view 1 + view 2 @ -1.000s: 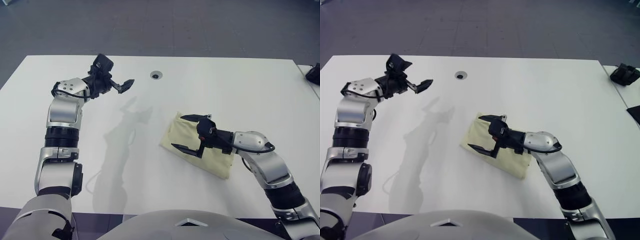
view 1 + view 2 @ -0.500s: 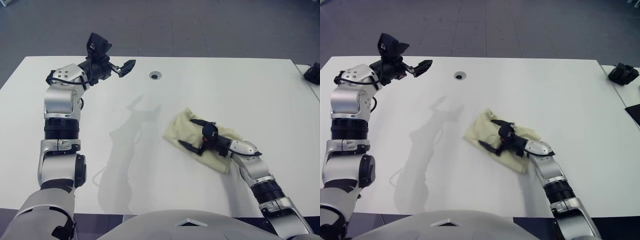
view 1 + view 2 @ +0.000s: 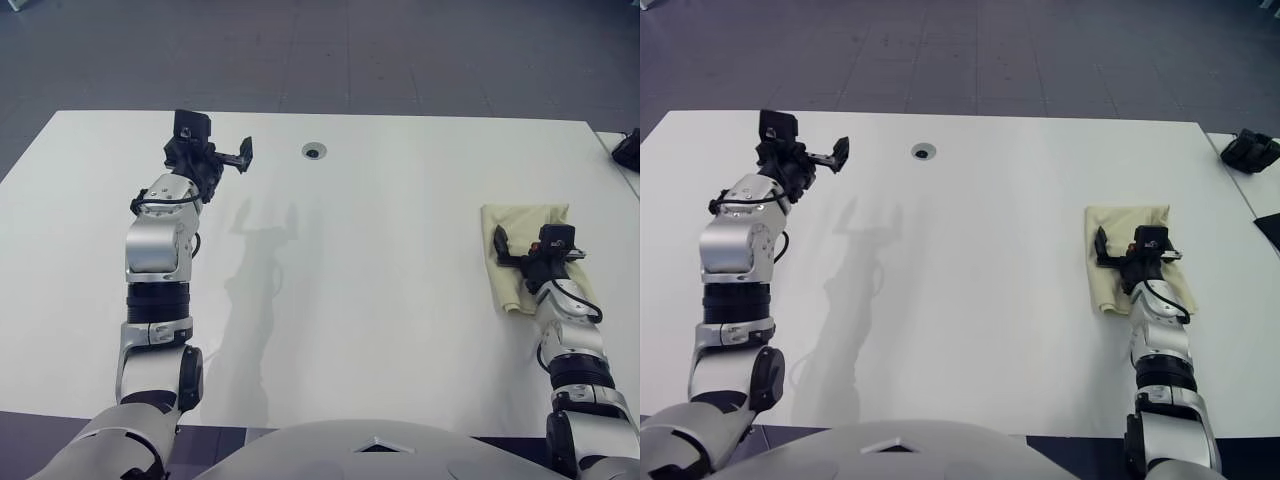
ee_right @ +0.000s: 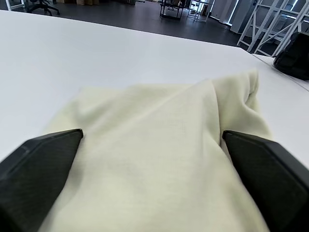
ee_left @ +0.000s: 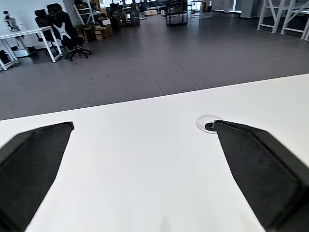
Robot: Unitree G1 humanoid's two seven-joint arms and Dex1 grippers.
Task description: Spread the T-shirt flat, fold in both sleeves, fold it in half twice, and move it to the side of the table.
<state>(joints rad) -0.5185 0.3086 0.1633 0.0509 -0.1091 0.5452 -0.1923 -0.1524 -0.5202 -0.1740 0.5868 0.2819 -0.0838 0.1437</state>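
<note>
**Left eye view:** A pale yellow, soft cotton T-shirt (image 3: 520, 222), folded into a compact oblong, lies near the right edge of the broad white table (image 3: 400, 260). It is well apart from the round grey cable hole (image 3: 313, 151) at the far side. The right pincer (image 3: 538, 250) is held over the nearer half of the cloth, its two black fingers spread wide and nothing gripped between them. The left pincer (image 3: 243, 155) is raised above the far left of the table, well apart from the garment.

**Right eye view:** The same arrangement is shown. The move to the side is judged all but done, with only the withdrawal of the right arm to be made.

**Left wrist view:** The left pincer's fingers (image 5: 34, 159) are shown wide apart, with bare table between them and nothing held. This arm is best left out of the step altogether.

**Right wrist view:** The cloth is framed between the spread fingers (image 4: 43, 159), and a loose fold bulges at its far corner. Whether the pads touch the fabric cannot be told. The withdrawal is best begun straight upward, with the fingers kept wide so that no layer is snagged, and only then drawn back towards the body. A sideways drag would be likely to pull the top layer and undo the fold.
</note>
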